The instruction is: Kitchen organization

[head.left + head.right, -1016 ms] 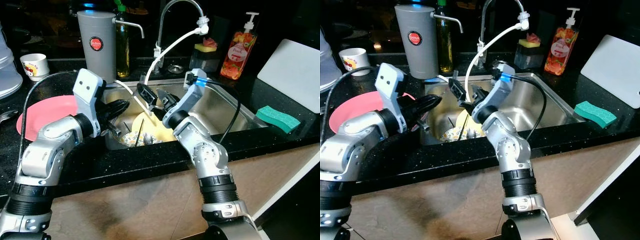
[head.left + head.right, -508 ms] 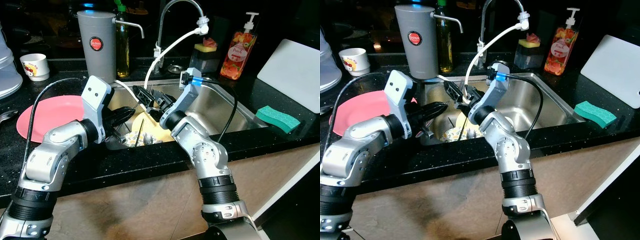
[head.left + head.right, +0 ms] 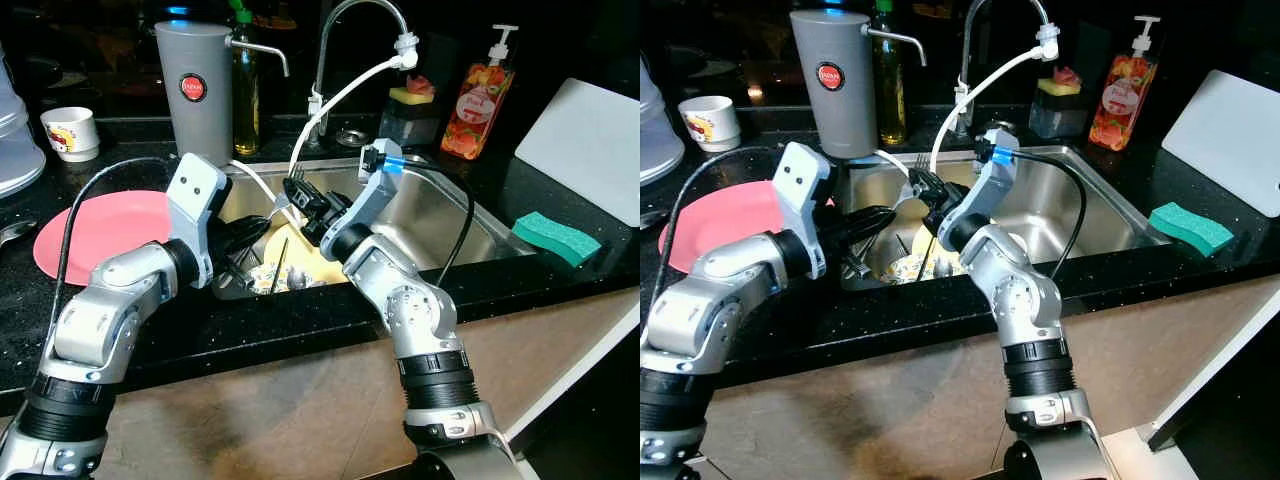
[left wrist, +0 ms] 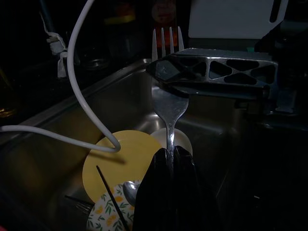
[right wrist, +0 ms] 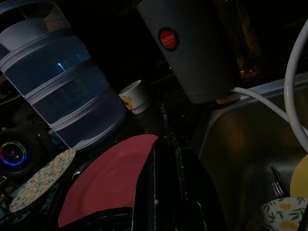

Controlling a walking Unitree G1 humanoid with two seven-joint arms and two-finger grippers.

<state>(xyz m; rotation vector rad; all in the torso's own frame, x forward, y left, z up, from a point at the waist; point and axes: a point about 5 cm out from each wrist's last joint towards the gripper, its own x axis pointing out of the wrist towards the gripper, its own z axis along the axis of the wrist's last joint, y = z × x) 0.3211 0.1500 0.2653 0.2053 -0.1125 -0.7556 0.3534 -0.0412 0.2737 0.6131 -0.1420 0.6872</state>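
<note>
Left end effector is clamped shut on a fork, handle pinched between the fingers and tines pointing up, hanging over the sink. The right end effector sits right at the fork from the other side, its fingers crossing the fork's neck just under the tines. They look nearly closed around it, but can't tell for sure if they've actually got a grip.

Down in the sink under the fork: a yellow plate, a floral plate with a spoon and a thin dark stick on it, and a white hose looping down from the faucet.

On the black tabletop, left of the sink, there's a pink plate, a grey canister and a small cup. Right side has a green sponge, a soap bottle and a white board.
</note>
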